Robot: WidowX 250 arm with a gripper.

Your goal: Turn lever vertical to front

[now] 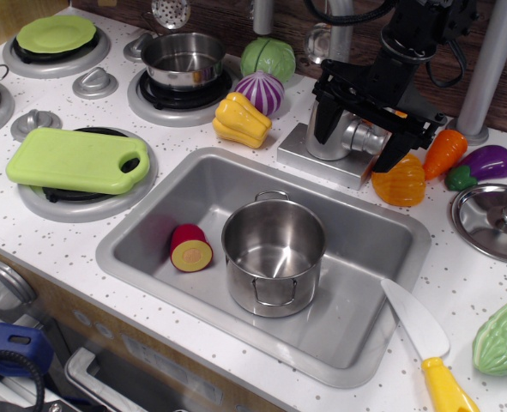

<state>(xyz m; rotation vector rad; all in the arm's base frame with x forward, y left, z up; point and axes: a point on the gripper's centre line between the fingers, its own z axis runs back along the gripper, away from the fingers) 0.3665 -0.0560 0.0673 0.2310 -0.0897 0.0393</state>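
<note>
The silver tap's round body point(337, 137) stands on a silver base plate point(309, 159) behind the sink. The lever point(369, 137) is a short silver paddle that stands upright from the joint on the body's right side, mostly hidden behind my gripper. My black gripper point(356, 144) comes down from above and is open. Its fingers straddle the tap body and lever, with the left finger point(324, 120) beside the body and the right finger point(392, 150) just past the joint's end. I cannot tell whether either finger touches. The arm hides the spout pipe's upper part.
The sink point(150, 215) in front holds a steel pot point(273, 253) and a halved red fruit point(190, 249). An orange pepper point(401, 183), a carrot point(443, 153) and an eggplant point(485, 163) lie right of the tap. A yellow squash point(240, 120) and a purple cabbage point(260, 92) lie to its left. A pot lid point(493, 221) and a knife point(420, 335) are at the right.
</note>
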